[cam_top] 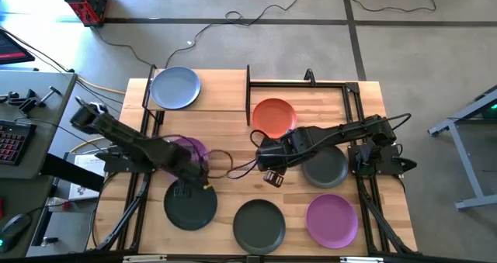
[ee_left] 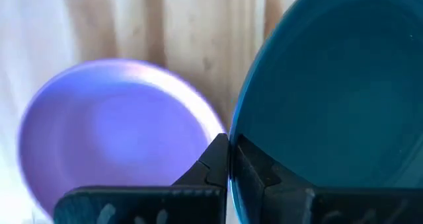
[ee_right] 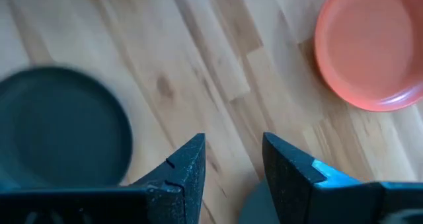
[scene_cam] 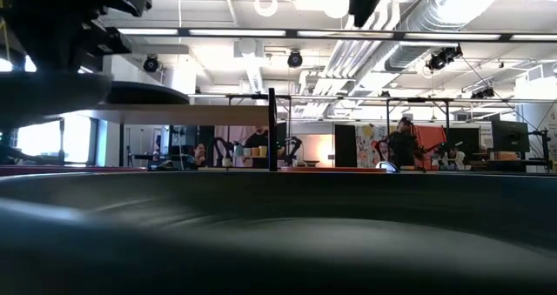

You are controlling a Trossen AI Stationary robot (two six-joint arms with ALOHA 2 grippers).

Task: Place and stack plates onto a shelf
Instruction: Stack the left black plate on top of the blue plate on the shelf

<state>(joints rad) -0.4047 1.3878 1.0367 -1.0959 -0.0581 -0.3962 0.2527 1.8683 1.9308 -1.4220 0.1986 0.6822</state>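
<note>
left pincer (ee_left: 228,159) clenched on dark grey plate (cam_top: 190,206) (rim) | right pincer (ee_right: 232,159) released

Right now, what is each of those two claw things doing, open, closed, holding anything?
Left end effector: closed on the rim of a dark grey plate.
Right end effector: open, holding nothing, over the tabletop.

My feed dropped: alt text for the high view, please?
Left gripper is shut on a grey plate's rim beside a purple plate. Right gripper, jaws open, hovers over bare table near the orange plate.
</note>
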